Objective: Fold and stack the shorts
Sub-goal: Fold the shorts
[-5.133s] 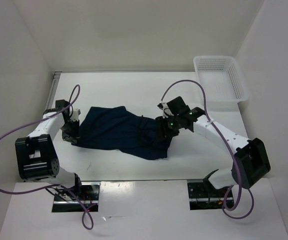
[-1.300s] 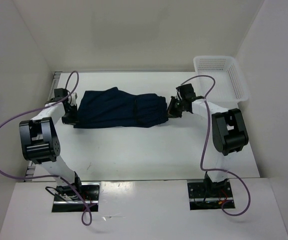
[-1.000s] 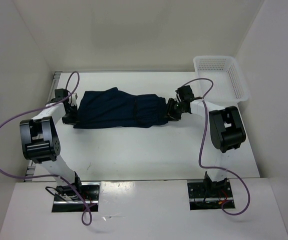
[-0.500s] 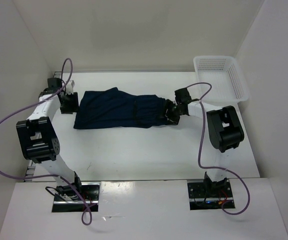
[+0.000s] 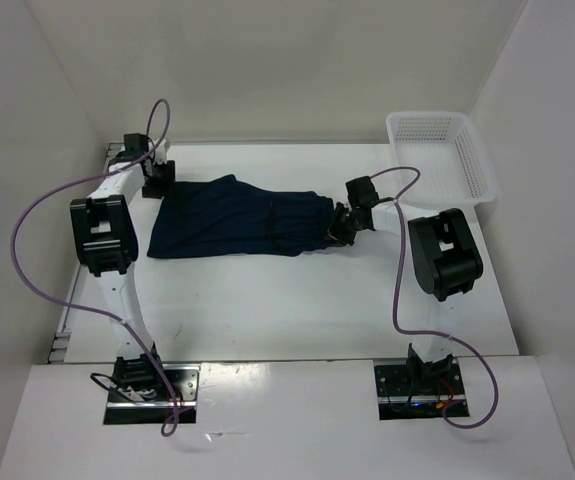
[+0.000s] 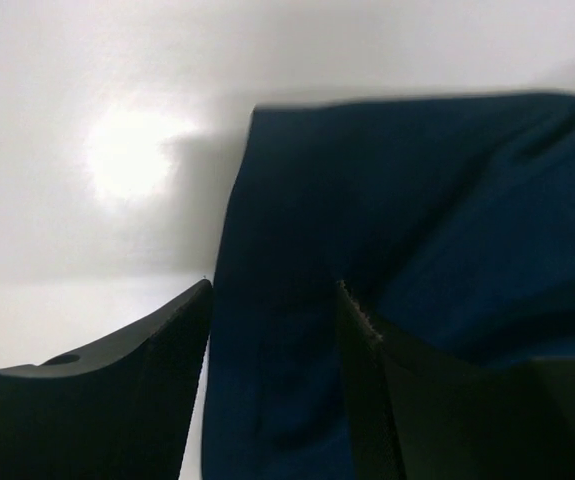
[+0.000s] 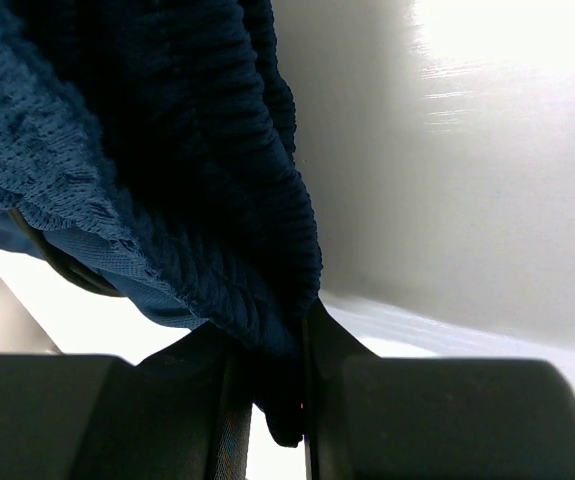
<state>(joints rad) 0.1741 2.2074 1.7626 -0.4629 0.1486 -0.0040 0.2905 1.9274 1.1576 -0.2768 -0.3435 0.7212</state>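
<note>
The navy shorts [image 5: 232, 220] lie spread out on the white desk [image 5: 267, 300], stretched between the two arms. The left end effector [image 5: 157, 182] hangs over one corner of them with its fingers [image 6: 117, 390] parted. Dark cloth shows in the gap and just ahead of it. The right end effector [image 5: 339, 228] is clamped on the ribbed waistband [image 7: 217, 200] (a thick fold squeezed between the fingers) — the rest of the shorts reaches away to its left. A white mesh basket [image 5: 437, 160] stands beyond it, to its right.

White table [image 5: 267, 300] carries navy shorts [image 5: 232, 220] and a white basket [image 5: 427, 117].
</note>
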